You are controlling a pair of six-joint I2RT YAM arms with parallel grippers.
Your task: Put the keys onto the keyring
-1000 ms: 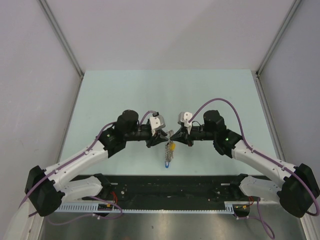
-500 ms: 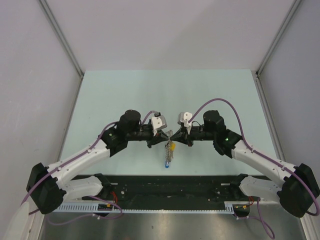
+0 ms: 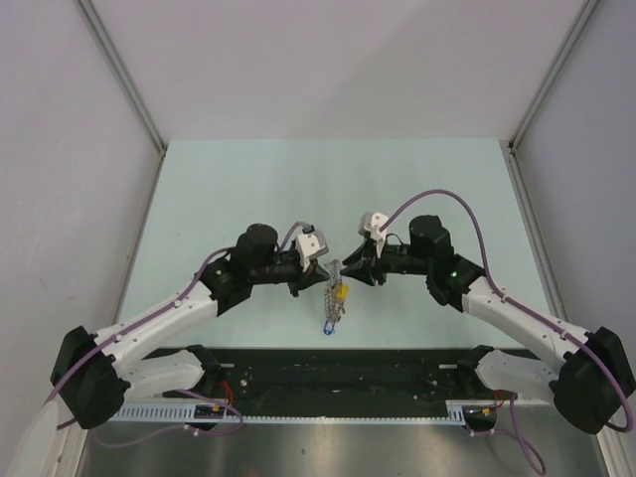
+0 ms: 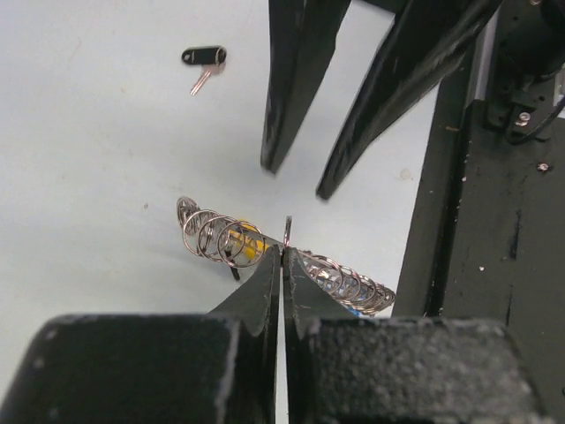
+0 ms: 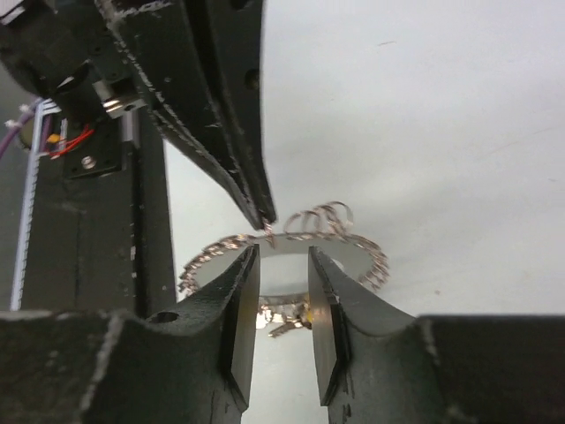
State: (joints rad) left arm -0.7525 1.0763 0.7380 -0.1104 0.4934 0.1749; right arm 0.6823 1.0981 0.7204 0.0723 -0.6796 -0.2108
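The keyring [image 3: 335,286] is a grey metal ring edged with many small wire loops. It hangs between the two arms over the table's near middle. My left gripper [image 4: 283,250] is shut on its thin edge, loops [image 4: 218,238] spreading to both sides of the tips. A yellow key [image 3: 342,292] and a blue key [image 3: 331,325] dangle from it. My right gripper [image 5: 282,265] stands open, its fingers [image 5: 241,296] apart and clear of the ring. A black-headed key [image 4: 204,57] lies loose on the table.
The pale green table [image 3: 248,189] is walled by grey panels on three sides. A black base rail [image 3: 338,370] with cabling runs along the near edge, close below the hanging keys. The left gripper's fingers [image 5: 221,115] fill the upper left of the right wrist view.
My left gripper has shut on the keyring's edge. My right gripper has opened, let go of the ring and drawn slightly back to the right. The ring hangs a little lower.
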